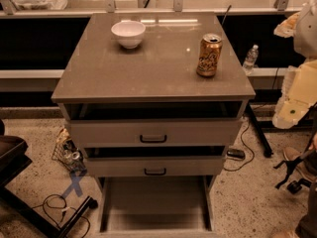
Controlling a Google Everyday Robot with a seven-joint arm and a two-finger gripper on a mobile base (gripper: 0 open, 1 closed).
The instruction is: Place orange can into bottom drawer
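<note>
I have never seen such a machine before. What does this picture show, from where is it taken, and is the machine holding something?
There is one camera. It looks down at a grey cabinet from the front; where it is mounted is not known. The cream-coloured parts at the right edge are the robot's arm. Its gripper seems to hang beside the cabinet, higher than its top, far from anything on top, so it does not hold the can. On the cabinet top stand a white bowl, at the back left, and the orange can, upright near the right edge. The bottom drawer is pulled out towards the camera.
</note>
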